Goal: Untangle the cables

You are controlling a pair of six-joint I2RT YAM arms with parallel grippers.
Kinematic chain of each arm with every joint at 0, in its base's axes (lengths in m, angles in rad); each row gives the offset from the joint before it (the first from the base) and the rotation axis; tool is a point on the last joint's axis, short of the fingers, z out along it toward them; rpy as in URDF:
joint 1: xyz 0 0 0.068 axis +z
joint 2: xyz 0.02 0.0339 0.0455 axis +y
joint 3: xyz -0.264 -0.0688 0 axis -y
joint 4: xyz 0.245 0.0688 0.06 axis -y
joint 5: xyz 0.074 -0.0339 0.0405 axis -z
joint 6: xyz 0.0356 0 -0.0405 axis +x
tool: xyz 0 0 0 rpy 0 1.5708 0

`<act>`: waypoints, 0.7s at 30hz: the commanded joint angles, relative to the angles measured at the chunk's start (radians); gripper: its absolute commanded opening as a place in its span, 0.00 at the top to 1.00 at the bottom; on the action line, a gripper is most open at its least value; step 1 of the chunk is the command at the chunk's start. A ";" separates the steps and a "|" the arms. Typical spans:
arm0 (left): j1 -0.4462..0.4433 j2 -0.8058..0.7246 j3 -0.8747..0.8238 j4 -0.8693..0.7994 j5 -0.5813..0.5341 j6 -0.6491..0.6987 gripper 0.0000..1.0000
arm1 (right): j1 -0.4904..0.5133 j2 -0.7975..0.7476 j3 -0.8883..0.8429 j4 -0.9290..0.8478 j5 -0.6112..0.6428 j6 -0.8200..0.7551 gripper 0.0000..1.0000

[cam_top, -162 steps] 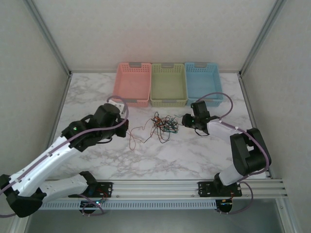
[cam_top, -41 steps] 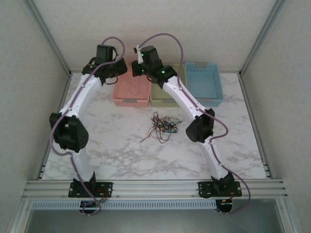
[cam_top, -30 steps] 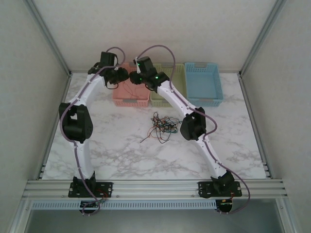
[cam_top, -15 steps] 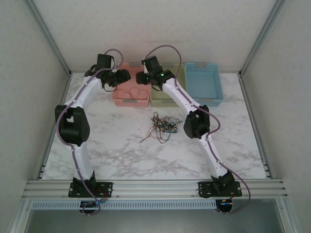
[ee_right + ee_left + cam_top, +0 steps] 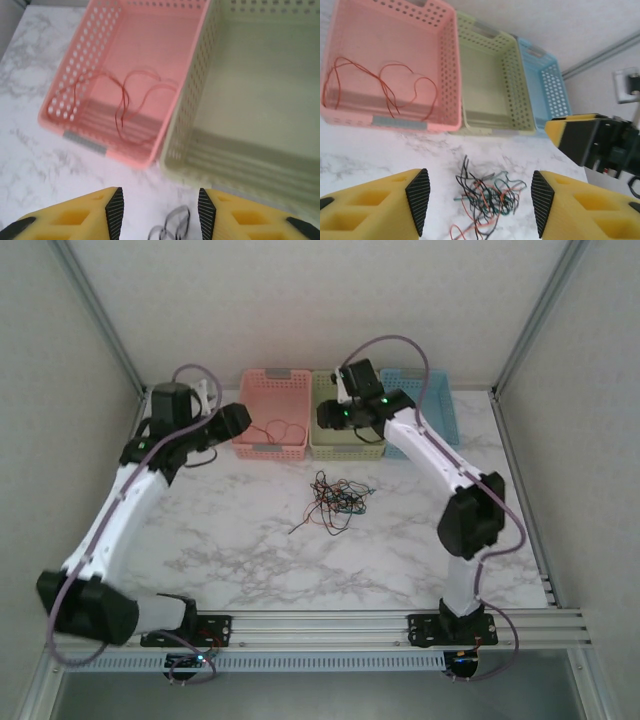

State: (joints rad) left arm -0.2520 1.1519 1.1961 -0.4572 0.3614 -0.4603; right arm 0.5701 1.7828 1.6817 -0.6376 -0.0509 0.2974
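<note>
The cables point(image 5: 335, 502) lie as a tangle of thin red, green and black wires on the marble table, in front of the green basket. One red cable point(image 5: 277, 430) lies loose in the pink basket point(image 5: 274, 373). My left gripper point(image 5: 238, 420) hovers at that basket's front left corner. In the left wrist view the left gripper point(image 5: 480, 200) is open and empty, with the cables point(image 5: 485, 197) below it on the table. My right gripper point(image 5: 325, 418) hangs over the green basket's front edge. In the right wrist view the right gripper point(image 5: 160, 212) is open and empty, above a black loop of the cables point(image 5: 172, 227).
The green basket point(image 5: 346, 374) stands empty beside the pink one. The blue basket point(image 5: 440, 410) is at the right, partly behind my right arm. Metal frame posts and walls close in the table's sides and back.
The left gripper opened and drew back left from over the pink basket, where the red cable now lies. The right gripper moved right, toward the green basket.
</note>
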 commanded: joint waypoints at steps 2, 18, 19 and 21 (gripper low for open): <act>-0.064 -0.166 -0.138 -0.087 -0.008 -0.033 0.41 | 0.002 -0.123 -0.229 0.029 0.026 -0.063 0.55; -0.213 -0.352 -0.543 0.045 0.002 -0.170 0.40 | -0.047 -0.236 -0.562 0.085 0.067 0.045 0.59; -0.221 -0.336 -0.549 0.067 -0.002 -0.178 0.40 | -0.059 -0.237 -0.574 0.091 0.047 0.080 0.59; -0.241 -0.301 -0.549 0.098 -0.010 -0.181 0.40 | -0.074 -0.240 -0.582 0.084 0.045 0.137 0.59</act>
State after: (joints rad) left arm -0.4667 0.8192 0.6540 -0.4519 0.3607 -0.6079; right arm 0.5198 1.5745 1.1152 -0.5873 -0.0006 0.3199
